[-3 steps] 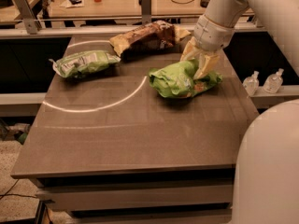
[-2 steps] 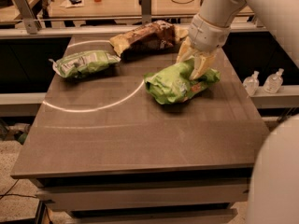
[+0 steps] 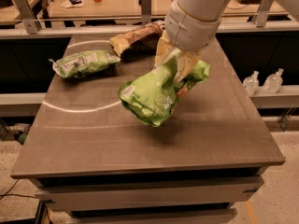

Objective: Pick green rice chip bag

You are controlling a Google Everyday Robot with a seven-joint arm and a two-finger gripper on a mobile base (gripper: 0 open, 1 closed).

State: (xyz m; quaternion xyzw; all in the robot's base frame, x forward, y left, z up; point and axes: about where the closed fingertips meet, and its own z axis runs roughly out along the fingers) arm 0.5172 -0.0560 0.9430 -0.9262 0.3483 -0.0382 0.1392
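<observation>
The gripper [image 3: 180, 69] is over the middle of the worktop [image 3: 93, 143], its jaws pinched tight on the upper end of the green rice chip bag [image 3: 152, 97]. The bag hangs tilted above the worktop's centre. A smaller green bag [image 3: 84, 63] lies at the worktop's far left, and a brown and yellow bag [image 3: 135, 35] at its far edge.
</observation>
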